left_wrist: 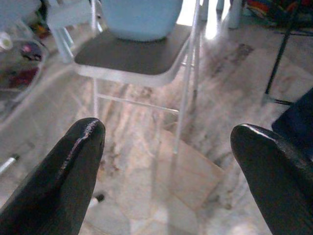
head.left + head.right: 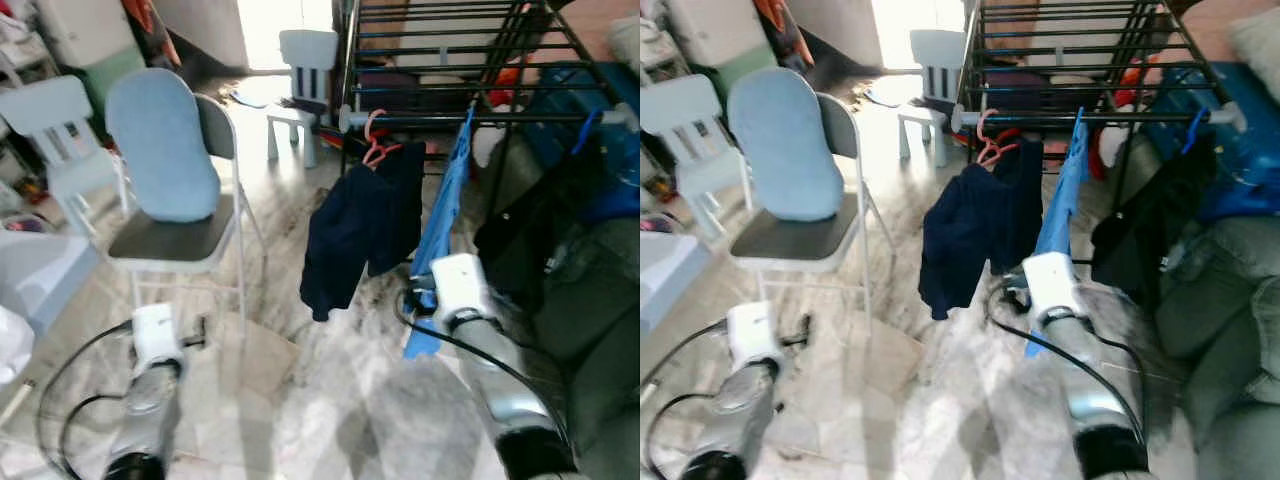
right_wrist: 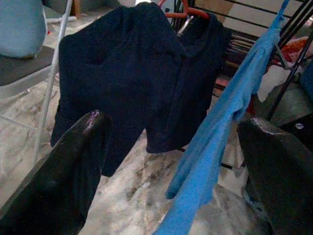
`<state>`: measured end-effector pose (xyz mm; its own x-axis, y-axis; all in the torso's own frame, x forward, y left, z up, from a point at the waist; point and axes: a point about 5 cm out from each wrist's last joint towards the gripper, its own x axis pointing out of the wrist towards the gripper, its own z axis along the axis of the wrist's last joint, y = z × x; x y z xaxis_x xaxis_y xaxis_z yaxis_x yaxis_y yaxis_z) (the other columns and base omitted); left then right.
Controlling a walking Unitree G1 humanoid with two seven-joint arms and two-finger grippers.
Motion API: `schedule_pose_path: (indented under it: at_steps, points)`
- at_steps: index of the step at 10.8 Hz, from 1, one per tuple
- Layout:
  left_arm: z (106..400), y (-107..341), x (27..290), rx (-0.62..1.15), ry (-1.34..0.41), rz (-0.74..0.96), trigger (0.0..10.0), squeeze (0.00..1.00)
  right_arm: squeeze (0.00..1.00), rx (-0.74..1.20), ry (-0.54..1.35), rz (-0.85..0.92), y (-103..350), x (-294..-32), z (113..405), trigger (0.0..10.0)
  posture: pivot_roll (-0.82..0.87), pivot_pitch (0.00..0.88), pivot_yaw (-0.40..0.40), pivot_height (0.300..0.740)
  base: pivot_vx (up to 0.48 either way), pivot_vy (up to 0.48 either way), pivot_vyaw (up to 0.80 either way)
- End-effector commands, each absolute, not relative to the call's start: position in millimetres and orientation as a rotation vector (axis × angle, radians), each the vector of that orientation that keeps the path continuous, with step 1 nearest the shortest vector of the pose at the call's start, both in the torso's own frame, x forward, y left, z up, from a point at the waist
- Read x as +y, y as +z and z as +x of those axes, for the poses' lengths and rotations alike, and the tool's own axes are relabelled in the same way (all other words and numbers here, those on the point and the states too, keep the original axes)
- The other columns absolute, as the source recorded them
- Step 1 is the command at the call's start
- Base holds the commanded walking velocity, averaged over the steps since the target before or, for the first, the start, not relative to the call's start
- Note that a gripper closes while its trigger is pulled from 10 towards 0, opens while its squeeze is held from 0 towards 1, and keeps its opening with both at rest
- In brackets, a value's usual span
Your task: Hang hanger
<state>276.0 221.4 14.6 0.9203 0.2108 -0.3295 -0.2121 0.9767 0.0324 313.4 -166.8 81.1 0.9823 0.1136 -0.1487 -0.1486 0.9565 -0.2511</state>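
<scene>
Where hooked on rail (image 2: 480, 118), hanger (image 2: 378, 148) tilted, shirt (image 2: 360, 225) downward.

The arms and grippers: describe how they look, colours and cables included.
Both arms are silver metallic tubes ending in white boxy wrist housings. Black cables loop from each wrist back along the arm. The left gripper and right gripper each have two long, glossy black fingers with rounded tips. No markings can be made out.
</scene>
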Motion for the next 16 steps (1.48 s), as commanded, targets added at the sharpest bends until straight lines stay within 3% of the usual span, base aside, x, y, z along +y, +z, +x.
schedule_pose_path:
  at_steps: [1,13,14,16]
  points:
    - [278.5,15.1,222.4,0.337,0.226,-0.001,10.0,0.0,0.0,0.155,0.131,-0.256,75.4,-168.6,314.2,10.0,-0.15,0.0,0.054,0.74,0.0,0.0,0.0]
    - [275.2,6.5,228.1,0.376,0.233,-0.027,10.0,0.0,0.0,0.166,0.144,-0.25,68.4,-164.7,319.8,10.0,-0.14,0.0,0.044,0.74,0.0,0.0,0.0]
    - [239.1,-32.0,232.9,0.603,0.116,-0.051,10.0,0.0,0.0,0.469,0.005,-0.126,14.8,-205.4,298.2,10.0,-0.15,0.0,0.012,0.74,0.0,0.0,0.0]
    - [210.5,-54.0,230.4,0.725,0.112,-0.055,10.0,0.0,0.0,0.563,-0.005,-0.096,-2.1,-212.0,283.2,10.0,-0.14,0.0,-0.015,0.74,0.0,0.0,0.0]
